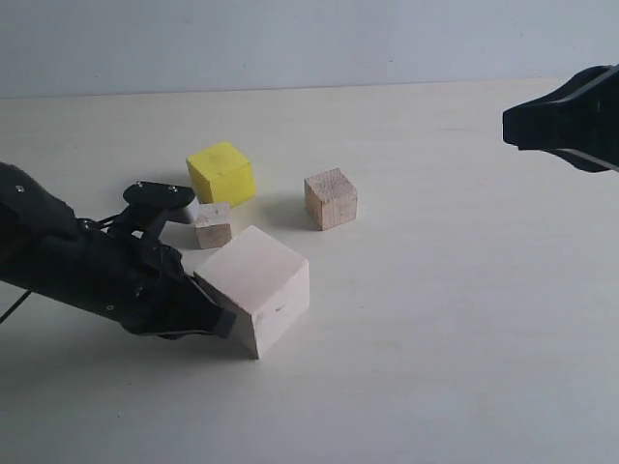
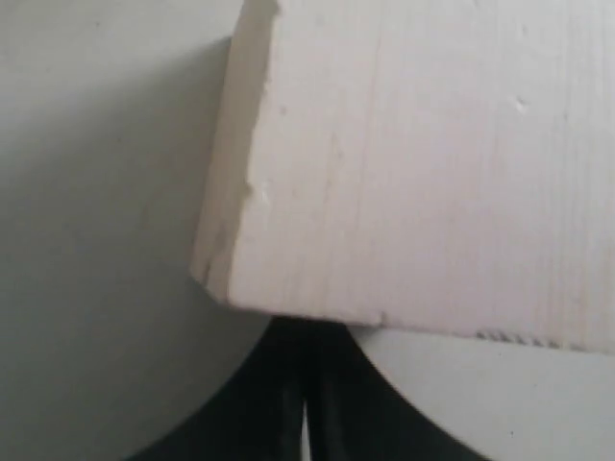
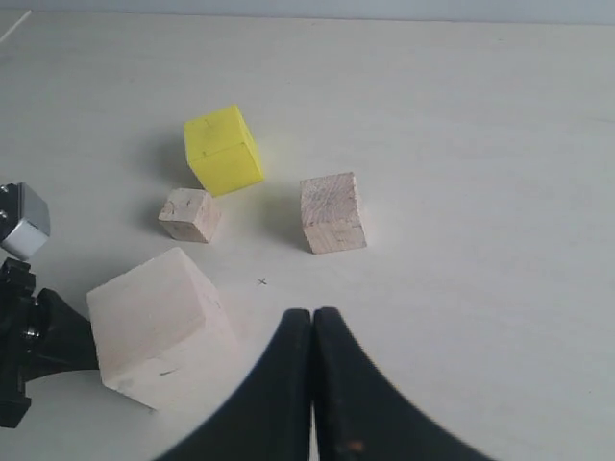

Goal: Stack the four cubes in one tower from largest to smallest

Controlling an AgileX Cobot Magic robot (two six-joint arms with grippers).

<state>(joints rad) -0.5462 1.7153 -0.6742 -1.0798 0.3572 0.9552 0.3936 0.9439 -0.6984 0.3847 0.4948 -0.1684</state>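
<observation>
All four cubes lie apart on the table; no tower stands. The large pale wood cube [image 1: 259,287] [image 3: 161,325] [image 2: 423,163] sits nearest the front. My left gripper [image 1: 224,322] [image 2: 309,331] is shut, its tips pressed against that cube's left lower side with nothing between the jaws. The yellow cube [image 1: 221,173] [image 3: 224,150] is behind it, the smallest pale cube [image 1: 214,225] [image 3: 189,214] lies between them, and the brownish wood cube [image 1: 331,198] [image 3: 332,212] is to the right. My right gripper [image 3: 313,315] [image 1: 511,126] is shut and empty, raised at the far right.
The pale tabletop [image 1: 464,319] stretches open to the right and front of the cubes. A small cross mark [image 3: 262,281] is drawn on the table between the large cube and the brownish one. A grey wall [image 1: 309,39] bounds the back.
</observation>
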